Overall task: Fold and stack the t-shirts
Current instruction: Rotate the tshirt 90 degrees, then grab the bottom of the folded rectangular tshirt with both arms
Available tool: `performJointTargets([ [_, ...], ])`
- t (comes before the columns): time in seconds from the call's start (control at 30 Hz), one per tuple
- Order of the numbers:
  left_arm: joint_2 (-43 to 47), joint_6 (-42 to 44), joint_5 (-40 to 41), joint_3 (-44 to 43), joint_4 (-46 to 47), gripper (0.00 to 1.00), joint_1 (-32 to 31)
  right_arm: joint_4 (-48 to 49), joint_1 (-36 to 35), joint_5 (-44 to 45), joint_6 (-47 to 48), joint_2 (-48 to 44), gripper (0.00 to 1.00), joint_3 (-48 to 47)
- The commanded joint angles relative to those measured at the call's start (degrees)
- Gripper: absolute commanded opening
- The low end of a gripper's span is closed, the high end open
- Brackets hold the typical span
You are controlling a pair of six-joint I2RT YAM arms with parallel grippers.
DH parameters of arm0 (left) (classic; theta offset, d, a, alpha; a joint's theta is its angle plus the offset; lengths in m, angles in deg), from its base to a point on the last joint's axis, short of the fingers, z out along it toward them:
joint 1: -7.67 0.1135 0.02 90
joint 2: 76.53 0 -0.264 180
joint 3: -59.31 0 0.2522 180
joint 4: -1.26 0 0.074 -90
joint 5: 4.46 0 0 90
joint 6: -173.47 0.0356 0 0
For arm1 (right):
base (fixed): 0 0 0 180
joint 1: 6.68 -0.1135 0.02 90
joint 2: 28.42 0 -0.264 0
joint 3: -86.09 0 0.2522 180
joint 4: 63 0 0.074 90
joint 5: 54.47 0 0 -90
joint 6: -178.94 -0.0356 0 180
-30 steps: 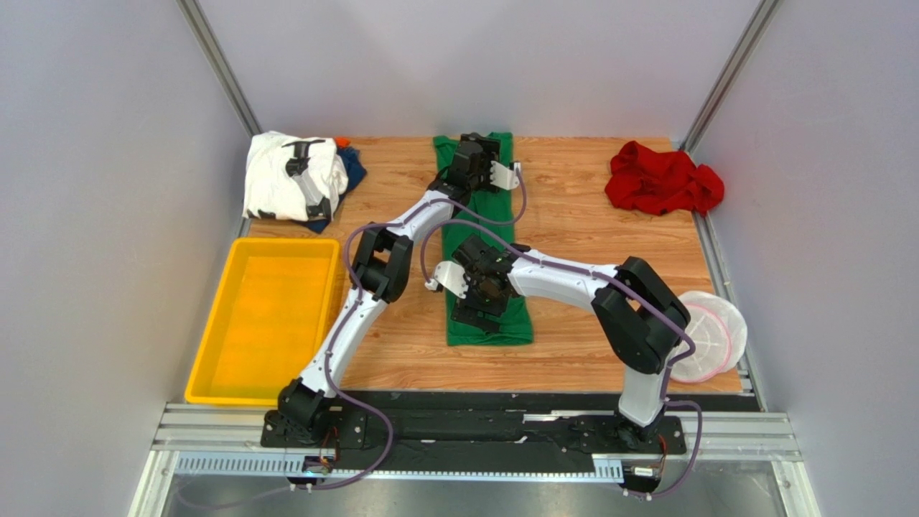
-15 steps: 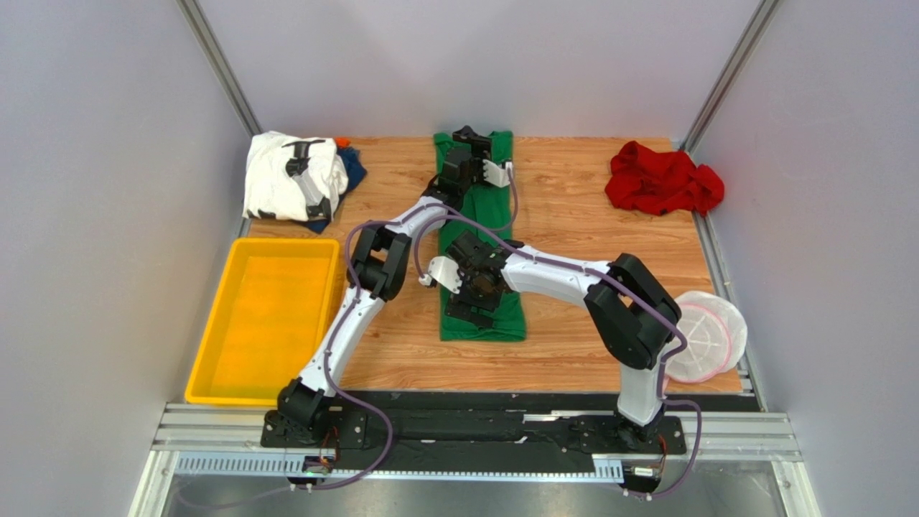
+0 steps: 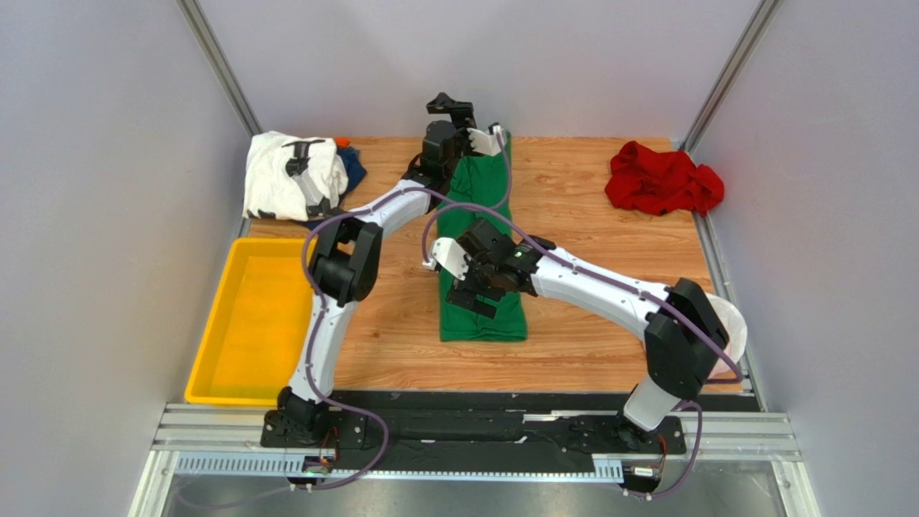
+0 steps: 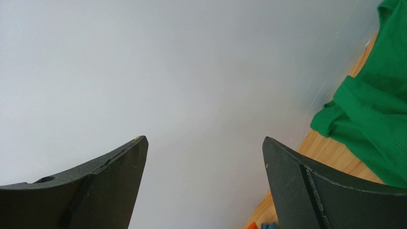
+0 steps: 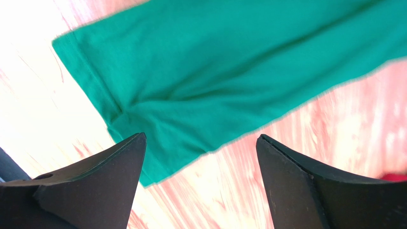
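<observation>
Since the earlier frame, the left gripper point(image 3: 450, 111) is rising off the far end of the bright green cloth t-shirt point(image 3: 484, 320) toward the top centre, and the right arm's elbow is swinging toward the right edge. Both sets of fingers are standing spread and gripping nothing: the left is facing the bare wall, probably having released the cloth. The right gripper point(image 5: 200, 138) is hovering over the shirt's near end, likely lining up a crosswise fold. The green shirt is lying as a long, narrow, sleeve-tucked strip down the centre of the wooden table point(image 3: 588, 232), slightly rumpled at its far end.
</observation>
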Motion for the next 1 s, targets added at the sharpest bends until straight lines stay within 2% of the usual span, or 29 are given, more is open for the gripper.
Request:
performJointTargets([
  [0.0,13.48,-9.47,3.74,7.16,-5.92,0.99,-1.52,0.90,-0.17,5.23,-2.10,-7.25,0.92,3.74],
  [0.03,18.46,-12.10,3.05,10.40,-14.21,0.99,-1.61,1.25,-0.08,5.93,-2.28,-8.48,0.95,6.36],
  [0.1,25.93,-19.66,1.55,13.93,-22.87,0.95,-1.78,2.13,0.18,7.95,-2.45,-11.91,0.96,8.84],
  [0.13,28.33,-21.69,0.15,18.03,-30.39,0.93,-2.05,2.22,0.27,8.31,-2.45,-12.96,0.96,10.85],
  [0.23,37.82,-29.08,-4.07,28.07,-41.84,0.90,-3.45,1.17,0.36,8.84,-2.11,-15.69,0.93,13.50],
  [0.33,46.26,-35.23,-8.46,39.40,-47.41,0.86,-5.73,0.81,0.54,8.75,-2.02,-17.63,0.90,17.28],
  [0.5,56.81,-39.90,-15.05,54.52,-49.98,0.82,-9.60,1.25,0.54,6.82,-0.61,-20.35,0.83,22.47],
  [0.6,59.72,-41.57,-20.23,58.40,-51.03,0.80,-10.13,1.69,0.62,4.27,0.36,-20.71,0.80,24.22],
  [0.97,55.95,-41.31,-35.88,61.67,-51.38,0.72,-10.22,2.92,0.54,-0.48,1.15,-19.83,0.75,26.60],
])
